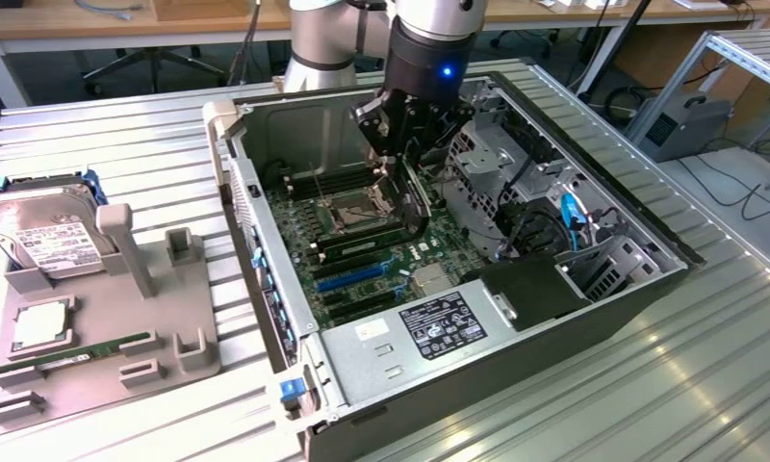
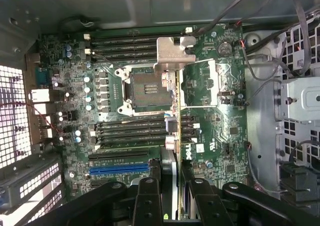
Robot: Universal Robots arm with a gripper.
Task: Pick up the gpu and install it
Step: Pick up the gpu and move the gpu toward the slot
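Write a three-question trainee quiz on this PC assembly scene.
1. What does the gripper hold? A) a screwdriver B) the gpu C) a fan
2. Which silver, white-labelled item rests on the grey tray at the exterior view's left?
3. True or false: the gpu lies flat on that tray.
Key: 1 B; 2 the hard drive; 3 false, it is held upright over the motherboard.
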